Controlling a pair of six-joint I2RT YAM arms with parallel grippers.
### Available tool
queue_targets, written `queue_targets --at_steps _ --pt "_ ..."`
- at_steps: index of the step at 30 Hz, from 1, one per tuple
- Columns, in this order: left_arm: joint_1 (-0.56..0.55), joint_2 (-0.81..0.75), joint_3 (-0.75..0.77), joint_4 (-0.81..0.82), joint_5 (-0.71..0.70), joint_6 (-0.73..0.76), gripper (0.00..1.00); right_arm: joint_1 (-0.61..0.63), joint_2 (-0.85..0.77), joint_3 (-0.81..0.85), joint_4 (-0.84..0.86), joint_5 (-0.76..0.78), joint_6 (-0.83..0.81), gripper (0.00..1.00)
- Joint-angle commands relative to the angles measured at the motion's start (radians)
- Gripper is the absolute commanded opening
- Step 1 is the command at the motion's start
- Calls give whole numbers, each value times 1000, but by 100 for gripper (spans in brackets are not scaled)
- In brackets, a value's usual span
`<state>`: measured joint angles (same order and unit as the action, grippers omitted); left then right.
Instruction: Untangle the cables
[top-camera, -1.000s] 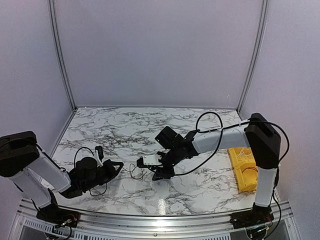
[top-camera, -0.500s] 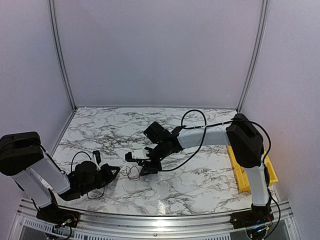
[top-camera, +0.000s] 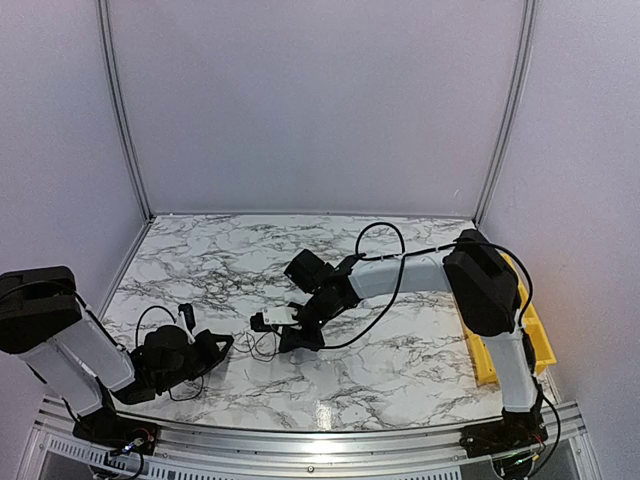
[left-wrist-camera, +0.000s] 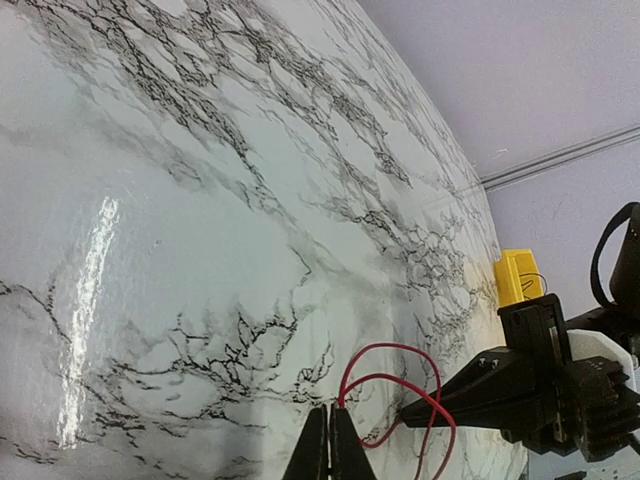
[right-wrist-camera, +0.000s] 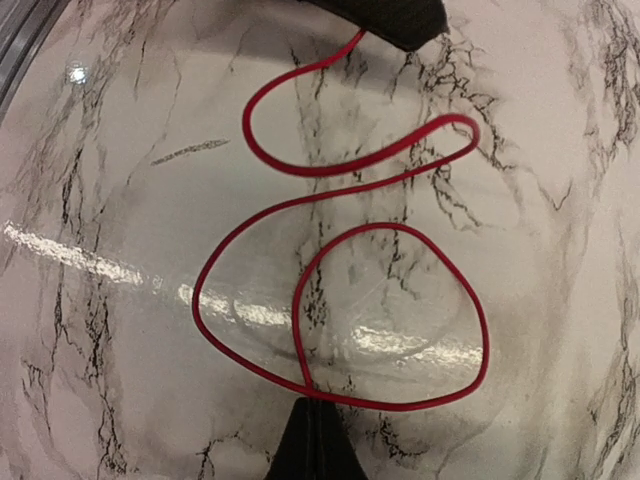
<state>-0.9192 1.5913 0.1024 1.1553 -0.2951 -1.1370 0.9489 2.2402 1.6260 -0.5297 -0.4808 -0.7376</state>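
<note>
Left claw (left-wrist-camera: 322, 452): fingers pressed together, pinching the red cable (left-wrist-camera: 385, 376) at one end, tips low over the marble table (left-wrist-camera: 200, 200). Right claw (right-wrist-camera: 314, 446): likewise closed on the same cable, at the point where its big loop crosses itself. Between my two claws the cable lies flat on the table in an S-bend plus one closed loop; no other wire shows in the right wrist view. From above, the claws sit near each other at the near left of the table, left (top-camera: 222, 342), right (top-camera: 262, 322); the wire there is too thin to trace. Judgement: the step is drawing the cable straight. Pull the claws apart slowly and low, along one line. Watch the crossing at the right claw: if it tightens rather than opens, stop and regrip past it. Risk: so thin a wire may slip from the tips.
</note>
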Motion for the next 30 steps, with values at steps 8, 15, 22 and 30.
queue_targets --at_steps 8,15,22,30 --pt "12 -402 -35 -310 -116 121 0 -66 -171 -377 -112 314 3 0" --pt "12 -727 6 -689 -247 198 0 -207 -272 -591 -96 376 23 0" --pt "12 -791 46 -827 -278 219 0 -266 -271 -641 -52 421 81 0" --pt "13 -1014 258 -1233 -421 404 0 -284 -261 -637 -68 474 121 0"
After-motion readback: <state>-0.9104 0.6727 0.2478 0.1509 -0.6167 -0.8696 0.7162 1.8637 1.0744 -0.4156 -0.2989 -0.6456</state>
